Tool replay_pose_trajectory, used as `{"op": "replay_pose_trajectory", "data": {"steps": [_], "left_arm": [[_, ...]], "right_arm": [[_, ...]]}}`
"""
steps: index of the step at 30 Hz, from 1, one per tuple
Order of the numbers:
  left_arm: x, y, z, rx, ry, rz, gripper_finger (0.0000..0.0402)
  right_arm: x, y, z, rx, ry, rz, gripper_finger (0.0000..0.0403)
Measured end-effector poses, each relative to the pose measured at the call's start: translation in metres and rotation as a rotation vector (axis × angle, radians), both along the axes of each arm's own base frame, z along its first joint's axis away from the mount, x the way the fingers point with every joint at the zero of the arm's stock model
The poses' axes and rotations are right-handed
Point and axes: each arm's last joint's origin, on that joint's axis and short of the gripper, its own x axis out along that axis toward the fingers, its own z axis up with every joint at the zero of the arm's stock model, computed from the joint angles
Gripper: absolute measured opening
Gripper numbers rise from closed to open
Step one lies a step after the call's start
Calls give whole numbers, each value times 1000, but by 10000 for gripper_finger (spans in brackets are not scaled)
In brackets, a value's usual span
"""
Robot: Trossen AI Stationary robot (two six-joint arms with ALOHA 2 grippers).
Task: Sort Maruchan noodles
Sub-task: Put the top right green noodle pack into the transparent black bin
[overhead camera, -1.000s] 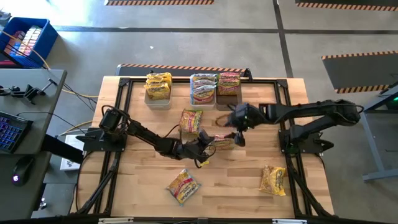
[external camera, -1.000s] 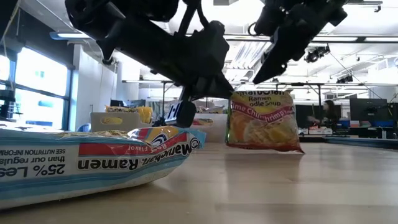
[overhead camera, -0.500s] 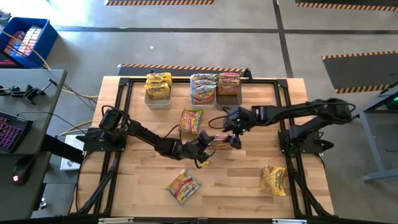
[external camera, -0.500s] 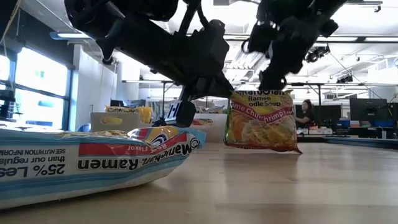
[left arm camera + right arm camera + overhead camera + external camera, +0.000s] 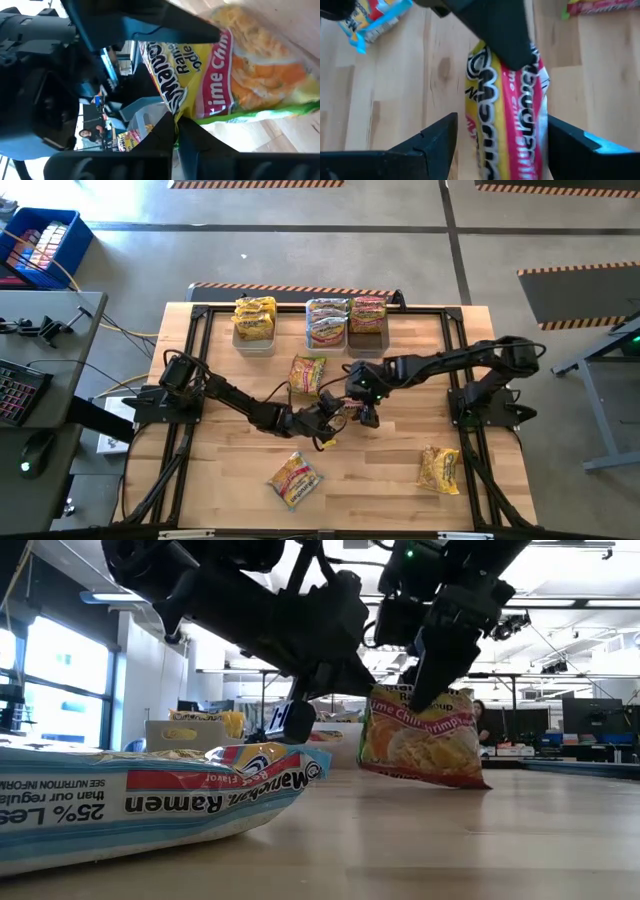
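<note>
Handover step, I judge: crinkly yellow-orange lime-chili ramen packet (image 5: 420, 737) pinched upright in left gripper (image 5: 335, 410); right gripper (image 5: 497, 137) spread wide around it. Next I'd close right, then release left.

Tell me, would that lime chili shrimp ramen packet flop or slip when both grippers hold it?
The packet probably stays fairly stiff: it hangs tilted without sagging. Its glossy crinkly wrapper looks slippery, yet the left gripper pinches only an edge, so it seems light. The right gripper straddles it, open.

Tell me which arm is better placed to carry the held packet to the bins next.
Probably the right. The left gripper pinches the lime chili shrimp packet, while the right gripper straddles it with fingers open, coming from the side nearer the bins.
</note>
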Motion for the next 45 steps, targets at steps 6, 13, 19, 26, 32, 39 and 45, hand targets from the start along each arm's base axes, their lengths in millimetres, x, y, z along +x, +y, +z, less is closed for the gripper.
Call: {"op": "replay_pose_trajectory", "data": {"steps": [6, 13, 19, 26, 32, 39, 45], "left_arm": [[0, 0, -1, 3, 4, 11, 0], [0, 1, 0, 11, 4, 19, 0], [-1, -2, 0, 10, -1, 22, 0], [-3, -2, 1, -12, -58, 137, 6], [-13, 7, 4, -190, -162, 197, 16], [-41, 27, -1, -557, -240, 167, 19], [-67, 50, -2, -879, -295, 74, 12]], "right_arm": [[2, 1, -8, 4, 32, -1, 252], [2, 1, -8, 4, 33, -1, 211], [2, 1, -8, 12, 35, -6, 128], [1, 0, -3, 3, 21, -8, 89], [-8, -2, 12, -30, -9, 13, 110], [-20, -18, 28, -141, -41, -11, 98], [-25, -46, 49, -265, -19, -23, 96]]}}
